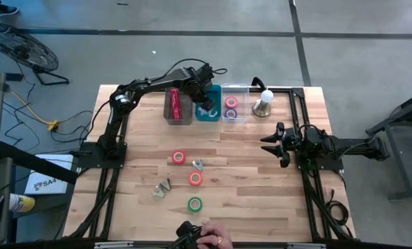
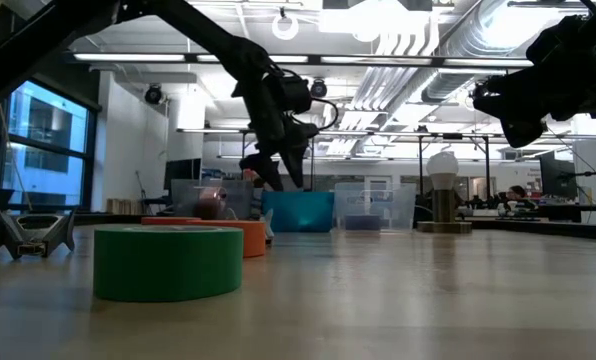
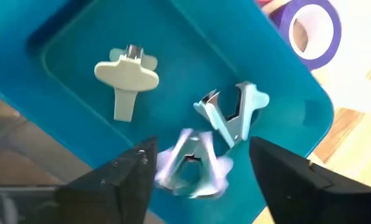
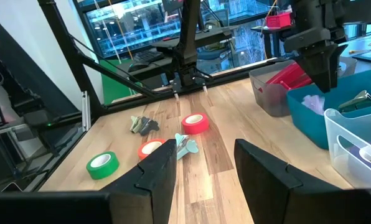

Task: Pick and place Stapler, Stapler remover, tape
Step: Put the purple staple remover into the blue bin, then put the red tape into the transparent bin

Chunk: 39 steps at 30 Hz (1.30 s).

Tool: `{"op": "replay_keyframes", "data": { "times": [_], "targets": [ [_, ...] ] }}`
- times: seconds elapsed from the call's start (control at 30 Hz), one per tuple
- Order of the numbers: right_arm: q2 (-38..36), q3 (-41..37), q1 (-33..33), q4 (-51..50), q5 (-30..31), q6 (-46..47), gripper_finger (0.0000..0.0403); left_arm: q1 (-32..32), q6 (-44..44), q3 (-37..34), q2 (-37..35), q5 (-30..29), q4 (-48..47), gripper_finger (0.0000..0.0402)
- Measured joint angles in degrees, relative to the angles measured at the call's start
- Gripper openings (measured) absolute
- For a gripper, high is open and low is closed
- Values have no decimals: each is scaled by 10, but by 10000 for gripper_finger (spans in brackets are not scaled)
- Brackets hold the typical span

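Left gripper [image 3: 198,171] jaws apart over the teal bin [image 1: 207,112] at far bench, staple remover [image 3: 192,165] dropping in. Lift straight up, clear the rim. Right gripper [image 1: 278,146] idle, apart, right.

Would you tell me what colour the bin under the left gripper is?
Teal, clearest in the left wrist view: bin, left gripper.
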Motion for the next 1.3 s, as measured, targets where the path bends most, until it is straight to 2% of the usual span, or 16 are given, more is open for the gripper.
{"op": "replay_keyframes", "data": {
  "times": [0.2,0.33,0.7,1.3],
  "targets": [
    [0,0,0,0,0,0,154,0,-5,0,0,28,23,320],
    [0,0,0,0,0,0,154,0,-22,0,-12,38,4,335],
    [0,0,0,0,0,0,154,-9,-51,0,-65,20,-101,308],
    [0,0,0,0,-1,0,154,-46,-94,0,-92,0,-266,283]
  ]
}}
